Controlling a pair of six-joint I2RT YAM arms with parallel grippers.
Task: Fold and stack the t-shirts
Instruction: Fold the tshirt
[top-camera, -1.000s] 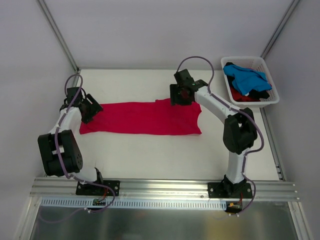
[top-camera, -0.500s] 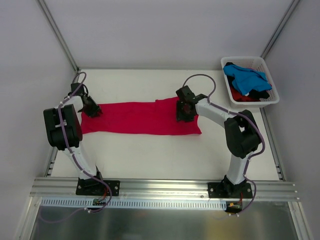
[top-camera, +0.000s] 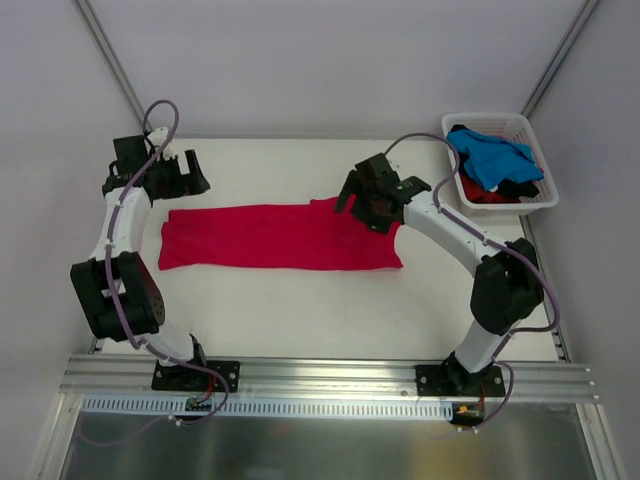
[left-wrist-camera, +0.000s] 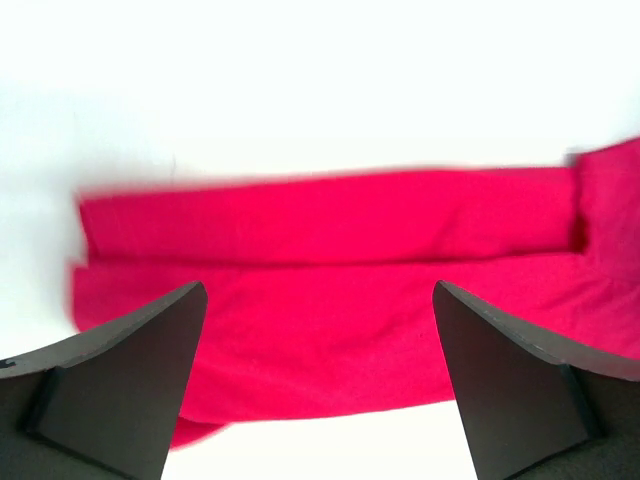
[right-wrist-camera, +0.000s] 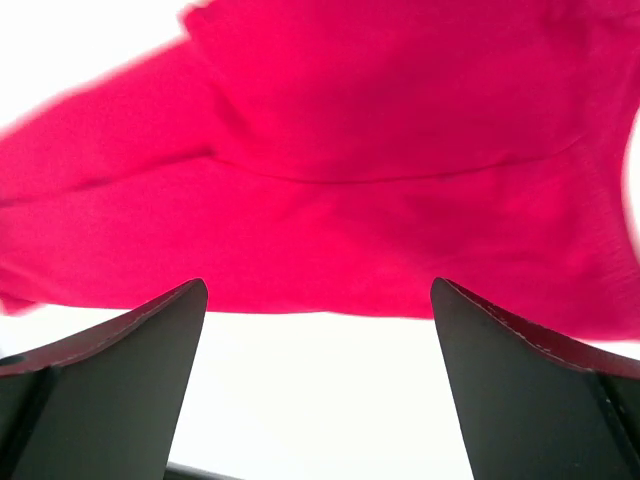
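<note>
The crimson-red t-shirt (top-camera: 275, 237) lies on the white table as a long band folded lengthwise. It also shows in the left wrist view (left-wrist-camera: 330, 300) and in the right wrist view (right-wrist-camera: 400, 170). My left gripper (top-camera: 197, 178) is open and empty, raised just beyond the shirt's left end. My right gripper (top-camera: 352, 200) is open and empty, above the shirt's right end near the sleeve. A bright blue t-shirt (top-camera: 487, 155) lies on top of dark and red shirts (top-camera: 500, 190) in the basket.
The white slatted basket (top-camera: 535, 140) stands at the back right corner. Grey walls and metal posts enclose the table at the back and sides. An aluminium rail (top-camera: 320, 375) runs along the near edge.
Both grippers have let go of the shirt and lifted off it. The left arm swung up and back to the far left; the right gripper rose above the right end.
</note>
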